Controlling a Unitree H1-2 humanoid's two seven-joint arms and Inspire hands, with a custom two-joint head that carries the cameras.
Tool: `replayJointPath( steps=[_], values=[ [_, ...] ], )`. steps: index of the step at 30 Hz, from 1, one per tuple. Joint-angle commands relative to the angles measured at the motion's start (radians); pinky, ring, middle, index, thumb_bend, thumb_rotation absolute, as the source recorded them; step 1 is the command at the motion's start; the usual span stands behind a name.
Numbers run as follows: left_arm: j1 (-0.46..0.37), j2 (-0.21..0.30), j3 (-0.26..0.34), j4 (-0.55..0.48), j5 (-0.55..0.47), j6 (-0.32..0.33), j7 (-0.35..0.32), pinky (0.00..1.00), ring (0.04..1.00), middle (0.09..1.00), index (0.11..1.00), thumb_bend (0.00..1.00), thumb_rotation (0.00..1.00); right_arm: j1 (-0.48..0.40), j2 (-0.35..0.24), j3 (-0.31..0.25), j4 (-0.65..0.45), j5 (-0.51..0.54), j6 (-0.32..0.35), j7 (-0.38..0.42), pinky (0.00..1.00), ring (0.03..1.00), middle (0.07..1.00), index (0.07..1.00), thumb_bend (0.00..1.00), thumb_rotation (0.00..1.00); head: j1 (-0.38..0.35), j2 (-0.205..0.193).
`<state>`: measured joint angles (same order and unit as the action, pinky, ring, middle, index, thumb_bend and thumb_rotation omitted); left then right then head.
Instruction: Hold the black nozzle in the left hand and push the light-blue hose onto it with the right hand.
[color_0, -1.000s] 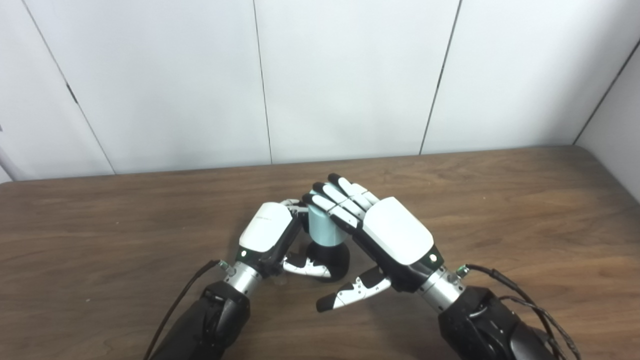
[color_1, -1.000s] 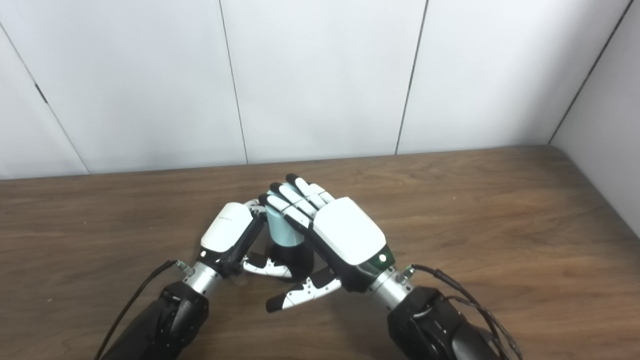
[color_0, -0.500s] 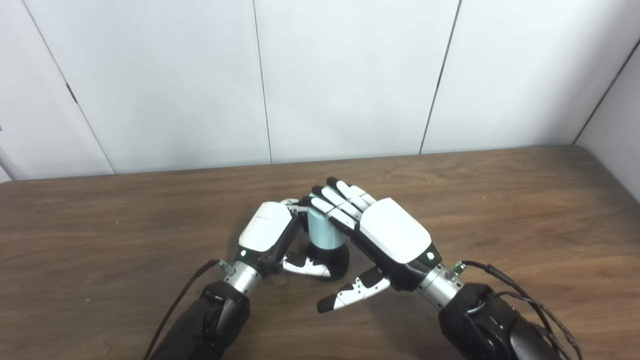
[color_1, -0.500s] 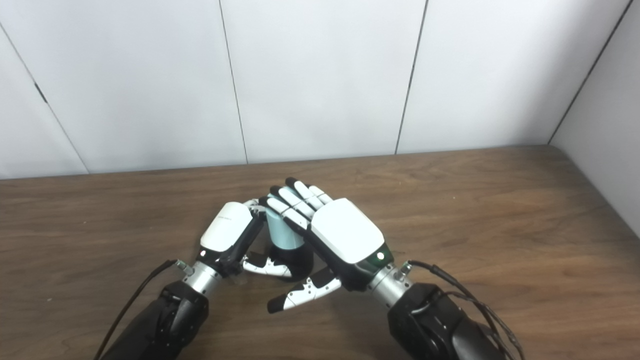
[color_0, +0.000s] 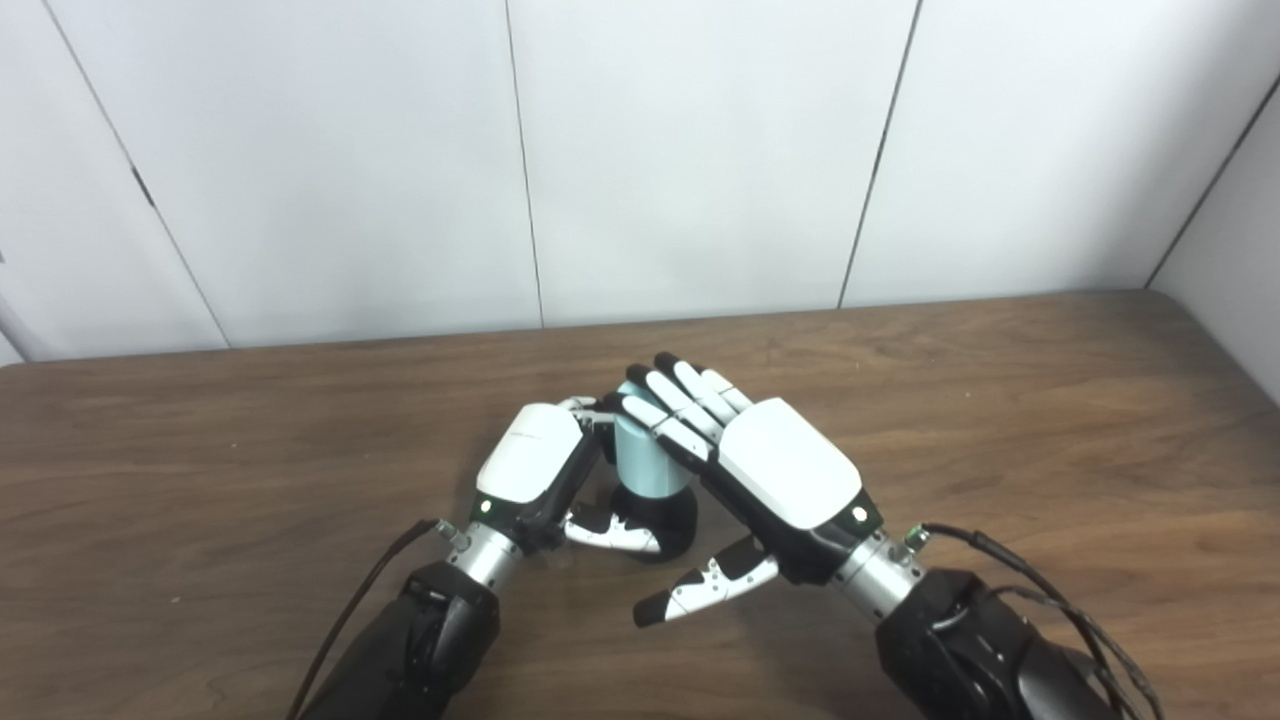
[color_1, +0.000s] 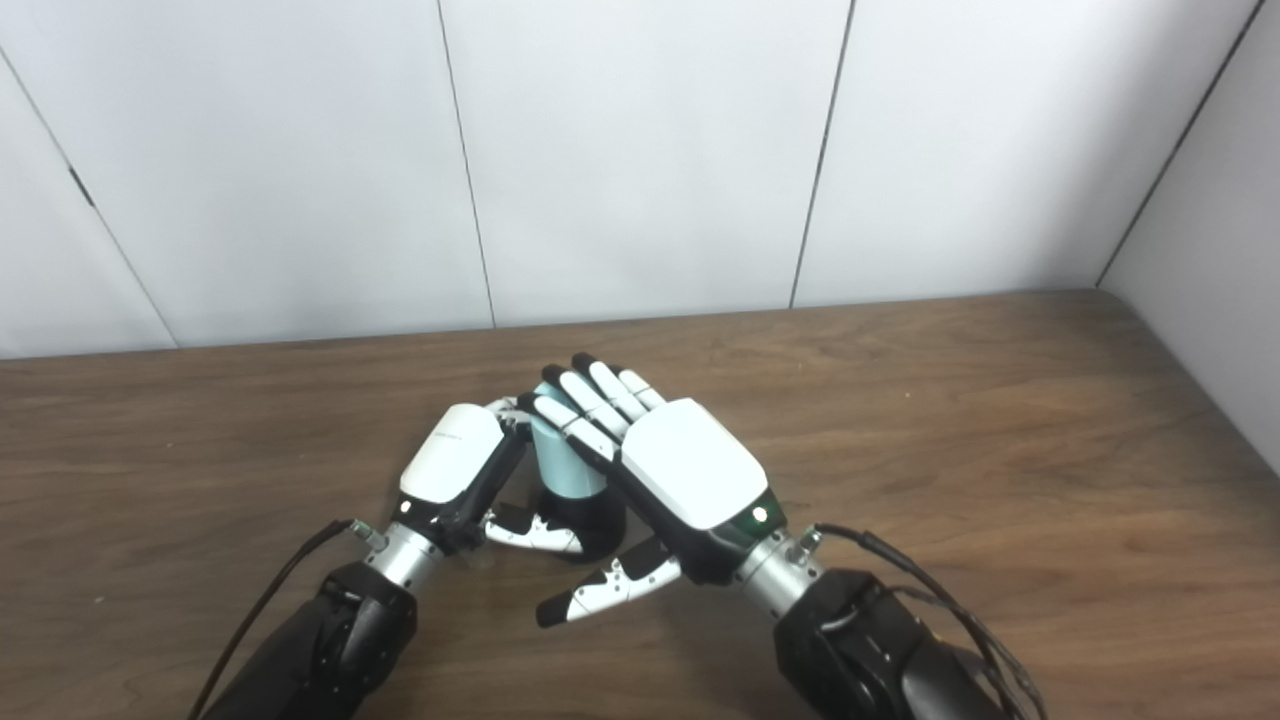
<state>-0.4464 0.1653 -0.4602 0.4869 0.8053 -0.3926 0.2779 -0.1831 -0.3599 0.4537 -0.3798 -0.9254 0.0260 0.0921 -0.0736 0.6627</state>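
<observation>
A short light-blue hose (color_0: 645, 465) stands upright on a black nozzle (color_0: 672, 515) that rests on the table. My left hand (color_0: 530, 465) is shut on the nozzle from the left, its thumb lying across the black base and its fingers curled behind the hose. My right hand (color_0: 785, 470) comes in from the right, open and flat. Its straight fingers (color_1: 585, 405) lie over the top of the hose and its thumb (color_0: 700, 590) sticks out low toward the front. The hose's top end is hidden under those fingers.
The brown wooden table (color_0: 1000, 400) runs to a white panelled wall (color_0: 700, 150) at the back and a side wall at the right. A black cable (color_0: 1030, 585) trails from my right wrist, another from my left wrist (color_0: 365, 600).
My right hand has shifted slightly left and its fingers have dropped a little, still on top of the hose. The left hand and nozzle have not moved, but the hose has sunk slightly.
</observation>
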Motion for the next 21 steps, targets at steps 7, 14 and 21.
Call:
replayJointPath(
  steps=[7, 14, 21],
  values=[
    [0.227, -0.019, -0.086, 0.18, 0.014, 0.027, -0.032, 0.79, 0.519, 0.455, 0.482, 0.5, 0.0, 0.065, 0.009, 0.02, 0.074, -0.011, -0.008, 0.068, 0.99, 1.0, 1.0, 1.0, 0.92, 0.75, 0.001, 0.0],
    [0.227, -0.019, -0.087, 0.181, 0.015, 0.028, -0.03, 0.78, 0.518, 0.464, 0.47, 0.5, 0.0, 0.051, 0.033, 0.012, 0.093, -0.029, -0.013, 0.031, 0.99, 1.0, 1.0, 1.0, 0.94, 0.73, 0.001, -0.003],
    [0.228, -0.018, -0.087, 0.178, 0.013, 0.033, -0.037, 0.79, 0.519, 0.46, 0.477, 0.5, 0.0, 0.033, 0.064, -0.001, 0.111, -0.044, -0.012, -0.025, 1.0, 1.0, 1.0, 1.0, 0.95, 0.74, 0.0, -0.009]
  ],
)
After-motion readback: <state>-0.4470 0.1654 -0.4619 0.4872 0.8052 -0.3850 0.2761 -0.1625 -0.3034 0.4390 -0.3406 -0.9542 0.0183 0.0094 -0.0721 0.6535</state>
